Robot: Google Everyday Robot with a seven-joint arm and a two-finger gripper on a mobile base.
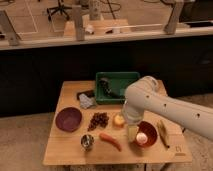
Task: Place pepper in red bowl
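The pepper (pixel 110 141) is slim and orange-red and lies flat on the wooden table (pixel 60 151), near the front edge. The red bowl (pixel 151 129) stands just right of it and holds a pale round thing (pixel 142 138). My white arm reaches in from the right. My gripper (pixel 132 133) hangs at the bowl's left rim, above and right of the pepper. It hides part of the bowl.
A dark purple bowl (pixel 68 119) stands at the left, a steel cup (pixel 87 141) left of the pepper. Dark grapes (pixel 98 120) and a small round orange-yellow thing (pixel 118 120) lie mid-table. A yellowish-brown thing (pixel 163 134) lies right of the bowl. A green bin (pixel 117 86) stands behind.
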